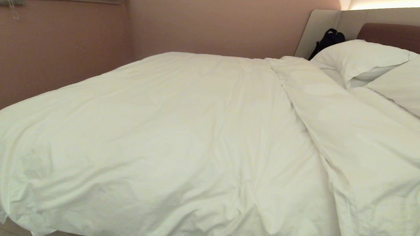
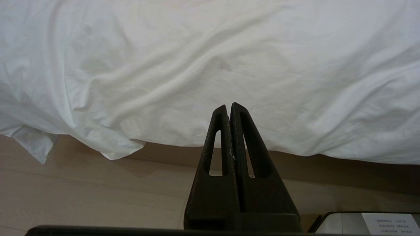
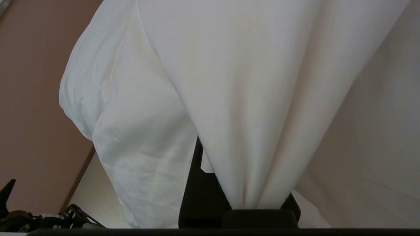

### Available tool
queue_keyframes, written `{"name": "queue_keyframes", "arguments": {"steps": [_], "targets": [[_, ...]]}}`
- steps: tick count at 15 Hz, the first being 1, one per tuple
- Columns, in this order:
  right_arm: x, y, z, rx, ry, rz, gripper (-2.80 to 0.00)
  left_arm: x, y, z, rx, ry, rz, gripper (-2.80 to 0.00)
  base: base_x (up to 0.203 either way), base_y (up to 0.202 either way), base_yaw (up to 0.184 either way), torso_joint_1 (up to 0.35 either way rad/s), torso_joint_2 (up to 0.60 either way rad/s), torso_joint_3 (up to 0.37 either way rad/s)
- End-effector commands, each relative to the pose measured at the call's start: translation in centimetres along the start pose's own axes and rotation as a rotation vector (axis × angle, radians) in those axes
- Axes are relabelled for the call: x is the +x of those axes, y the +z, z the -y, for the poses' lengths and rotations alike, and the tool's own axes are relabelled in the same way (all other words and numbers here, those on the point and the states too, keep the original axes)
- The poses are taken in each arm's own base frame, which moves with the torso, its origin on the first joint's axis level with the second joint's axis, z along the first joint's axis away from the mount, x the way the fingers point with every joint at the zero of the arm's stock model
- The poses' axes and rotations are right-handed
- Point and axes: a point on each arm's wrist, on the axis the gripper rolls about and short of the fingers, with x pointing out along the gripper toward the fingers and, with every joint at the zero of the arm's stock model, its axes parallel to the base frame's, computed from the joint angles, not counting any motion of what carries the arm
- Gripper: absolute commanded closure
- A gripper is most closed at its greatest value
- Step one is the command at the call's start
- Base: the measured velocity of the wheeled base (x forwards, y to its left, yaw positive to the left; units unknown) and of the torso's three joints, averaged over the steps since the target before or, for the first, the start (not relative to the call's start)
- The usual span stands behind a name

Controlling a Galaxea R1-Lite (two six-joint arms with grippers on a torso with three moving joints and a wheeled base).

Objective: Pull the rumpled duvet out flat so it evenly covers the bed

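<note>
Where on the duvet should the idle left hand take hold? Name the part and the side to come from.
Take the duvet by its hanging bottom hem, at the loose corner flap drooping toward the floor. Come in from below and outside the bed: the flap hangs free there, so the left hand, now shut, can probably pinch it. The right hand already grips a fold.

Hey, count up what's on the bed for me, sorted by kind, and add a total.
Duvet: 1
Pillows: 2, one and one
Total: 3
</note>
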Motion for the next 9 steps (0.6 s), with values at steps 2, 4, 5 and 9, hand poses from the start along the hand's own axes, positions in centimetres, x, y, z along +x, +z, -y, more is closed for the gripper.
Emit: {"name": "queue_keyframes", "arguments": {"steps": [2, 4, 5, 9], "targets": [[-0.5, 0.3, 1.0, 0.021, -0.008, 0.012, 0.00, 0.0, 0.0, 0.0, 0.000, 0.000, -0.001, 0.00, 0.000, 0.000, 0.000, 0.000, 0.00, 0.000], [-0.9, 0.9, 1.5, 0.039, -0.018, 0.018, 0.00, 0.0, 0.0, 0.0, 0.000, 0.000, -0.001, 0.00, 0.000, 0.000, 0.000, 0.000, 0.00, 0.000], [-1.2, 1.3, 1.9, 0.054, -0.023, 0.024, 0.00, 0.0, 0.0, 0.0, 0.000, 0.000, -0.001, 0.00, 0.000, 0.000, 0.000, 0.000, 0.00, 0.000], [-2.6, 2.2, 3.2, 0.095, -0.037, 0.053, 0.00, 0.0, 0.0, 0.0, 0.000, 0.000, -0.001, 0.00, 0.000, 0.000, 0.000, 0.000, 0.00, 0.000]]}}
